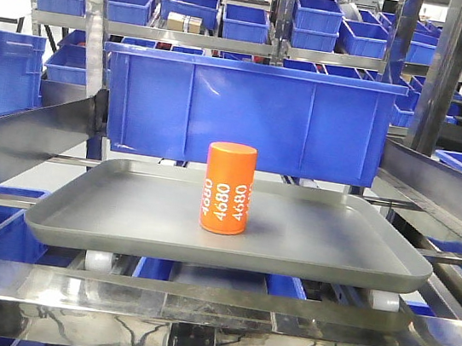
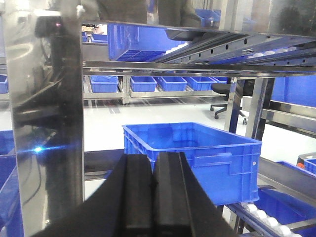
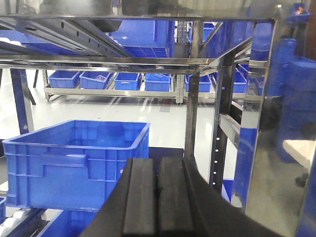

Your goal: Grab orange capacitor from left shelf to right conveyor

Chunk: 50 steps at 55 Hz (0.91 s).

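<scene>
An orange cylindrical capacitor (image 1: 228, 188) marked "4680" in white stands upright near the middle of a grey tray (image 1: 121, 218) in the front view. The tray rests on rollers ahead of a large blue bin (image 1: 248, 113). Neither gripper shows in the front view. My left gripper (image 2: 154, 163) is shut and empty, its black fingers pressed together, pointing at a blue crate (image 2: 207, 153). My right gripper (image 3: 157, 165) is shut and empty, with a blue crate (image 3: 74, 158) to its left. The capacitor is out of view in both wrist views.
Steel shelf rails (image 1: 12, 138) flank the tray on both sides, and a shiny steel bar (image 1: 212, 308) crosses in front. Several blue bins fill the shelves behind. A steel post (image 2: 49, 148) stands left of the left gripper; a steel upright (image 3: 222, 123) stands right of the right gripper.
</scene>
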Motion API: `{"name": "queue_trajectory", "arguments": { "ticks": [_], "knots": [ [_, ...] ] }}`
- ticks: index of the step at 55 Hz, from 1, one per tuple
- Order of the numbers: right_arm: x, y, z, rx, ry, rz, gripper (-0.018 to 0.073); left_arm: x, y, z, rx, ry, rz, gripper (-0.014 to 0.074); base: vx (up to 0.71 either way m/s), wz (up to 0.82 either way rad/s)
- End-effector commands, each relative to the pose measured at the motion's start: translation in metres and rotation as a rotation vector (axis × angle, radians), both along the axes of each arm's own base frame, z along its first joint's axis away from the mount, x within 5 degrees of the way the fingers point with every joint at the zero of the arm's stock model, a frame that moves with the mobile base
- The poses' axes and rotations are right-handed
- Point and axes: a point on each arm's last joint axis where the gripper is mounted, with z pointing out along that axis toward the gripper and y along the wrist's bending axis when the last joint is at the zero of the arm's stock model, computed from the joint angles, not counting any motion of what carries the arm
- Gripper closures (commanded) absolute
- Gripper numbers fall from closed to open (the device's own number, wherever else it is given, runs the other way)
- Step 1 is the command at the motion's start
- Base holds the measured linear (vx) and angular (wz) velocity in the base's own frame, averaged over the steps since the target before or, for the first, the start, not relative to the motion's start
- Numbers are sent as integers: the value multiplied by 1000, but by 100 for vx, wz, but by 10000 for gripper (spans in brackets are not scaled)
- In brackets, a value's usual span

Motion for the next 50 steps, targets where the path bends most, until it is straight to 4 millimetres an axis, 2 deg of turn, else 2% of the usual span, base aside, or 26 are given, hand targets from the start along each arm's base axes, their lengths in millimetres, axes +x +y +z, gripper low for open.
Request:
{"name": "queue_trajectory", "arguments": {
  "ticks": [1, 20, 27, 31, 37, 42, 45, 50],
  "knots": [
    [0, -1, 4, -4, -79, -10, 570, -3, 1, 18, -36, -111, -5, 603, 0, 0],
    [0, -1, 5, -3, -83, -10, 570, -3, 1, 18, -36, -111, -5, 603, 0, 0],
    [-2, -1, 13, 18, -159, -13, 570, -3, 1, 18, -36, -111, -5, 603, 0, 0],
    [-4, -1, 25, 22, -210, -14, 570, -3, 1, 18, -36, -111, -5, 603, 0, 0],
    [-13, -2, 62, 29, -303, -12, 570, -3, 1, 18, -36, -111, -5, 603, 0, 0],
    [-28, -3, 108, 8, -376, -13, 570, -3, 1, 18, -36, -111, -5, 603, 0, 0],
    [-38, -3, 143, -15, -423, -17, 570, -3, 1, 18, -36, -111, -5, 603, 0, 0],
    [-41, -3, 194, -59, -421, -23, 570, -3, 1, 18, -36, -111, -5, 603, 0, 0]
  ]
}}
